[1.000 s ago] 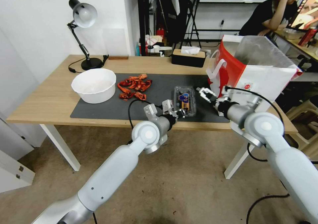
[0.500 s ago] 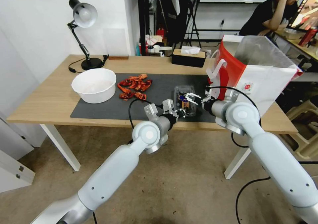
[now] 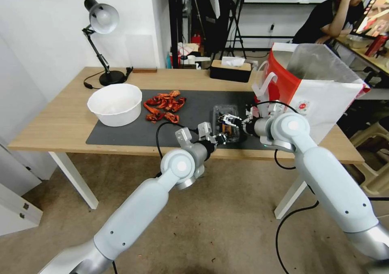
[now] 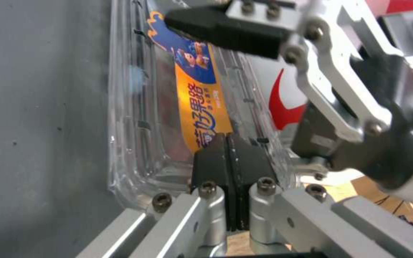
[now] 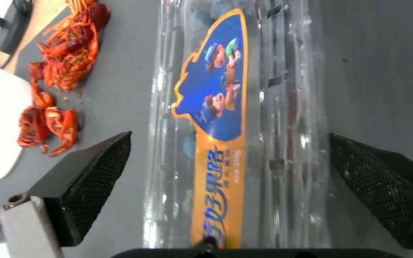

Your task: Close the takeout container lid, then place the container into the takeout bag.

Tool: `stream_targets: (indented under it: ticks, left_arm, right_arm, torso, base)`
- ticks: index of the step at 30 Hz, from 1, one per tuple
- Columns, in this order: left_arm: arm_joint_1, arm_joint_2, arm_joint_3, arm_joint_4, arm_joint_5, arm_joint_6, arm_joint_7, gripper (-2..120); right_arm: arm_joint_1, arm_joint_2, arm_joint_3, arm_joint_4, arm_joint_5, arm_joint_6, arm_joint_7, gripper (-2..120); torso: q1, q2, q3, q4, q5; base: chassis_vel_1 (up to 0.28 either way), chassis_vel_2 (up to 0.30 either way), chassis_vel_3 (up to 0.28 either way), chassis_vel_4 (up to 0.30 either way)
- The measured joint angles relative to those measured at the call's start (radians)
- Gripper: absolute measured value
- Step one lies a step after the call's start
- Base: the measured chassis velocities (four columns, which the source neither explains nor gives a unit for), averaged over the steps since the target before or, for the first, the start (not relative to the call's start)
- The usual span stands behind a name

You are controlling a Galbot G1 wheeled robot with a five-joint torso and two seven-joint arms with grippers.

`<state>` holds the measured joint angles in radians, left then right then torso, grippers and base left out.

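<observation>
The takeout container [image 3: 221, 112] lies on the dark mat [image 3: 190, 103], a clear clamshell with its lid [image 5: 283, 107] down and a blue and orange sticker [image 5: 216, 107] on top. My right gripper [image 5: 235, 182] hovers open just over it, with one pad on each long side and neither touching. My left gripper [image 4: 228, 143] is shut, its tips resting on the near end of the container [image 4: 134, 107]. The takeout bag [image 3: 320, 87] stands open and upright at the table's right end, just beyond my right arm.
A white bowl [image 3: 114, 103] and a heap of red crayfish shells [image 3: 164, 103] sit on the mat's left half. A black tissue box [image 3: 231, 70] and a desk lamp [image 3: 101, 22] stand along the back. The table's front edge runs close under my left wrist.
My right gripper has swung left from beside the bag to a spot over the container. The left gripper and the container have stayed put.
</observation>
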<state>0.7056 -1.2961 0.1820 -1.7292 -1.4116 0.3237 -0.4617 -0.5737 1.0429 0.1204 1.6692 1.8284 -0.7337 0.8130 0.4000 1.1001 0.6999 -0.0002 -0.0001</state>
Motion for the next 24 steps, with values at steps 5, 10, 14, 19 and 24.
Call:
stream_targets:
  ticks: [5,10,14,19,24]
  left_arm:
    - [0.003,-0.001,0.0,-0.001,0.003,-0.001,0.0,0]
    - [0.006,-0.001,0.0,-0.001,0.005,-0.002,0.001,0]
    - [0.009,0.0,-0.003,-0.002,0.007,-0.004,0.002,0]
    - [0.015,0.001,-0.006,-0.005,0.007,-0.005,0.003,0]
    - [0.025,0.002,-0.01,-0.012,0.008,-0.005,0.005,0]
  right_arm:
    - [0.027,0.019,0.004,-0.049,0.06,0.0,0.033,95]
    - [0.034,0.027,0.007,-0.07,0.074,0.001,0.036,84]
    - [0.033,0.029,0.008,-0.079,0.073,0.001,0.036,72]
    - [0.03,0.03,0.008,-0.085,0.07,0.001,0.035,59]
    - [0.021,0.033,0.012,-0.09,0.063,0.001,0.034,40]
  torso:
    - [0.0,0.0,0.0,-0.0004,-0.0006]
    - [0.0,0.001,-0.001,-0.0007,-0.0004]
    - [-0.001,0.001,-0.001,-0.0006,-0.0003]
    - [-0.001,0.001,0.0,-0.0006,-0.0002]
    - [0.0,0.0,0.0,-0.0006,-0.0001]
  base:
    - [0.0,0.0,0.0,0.0]
    - [0.0,0.0,0.0,0.0]
    - [0.0,0.0,0.0,0.0]
    - [0.0,0.0,0.0,0.0]
    - [0.0,0.0,0.0,0.0]
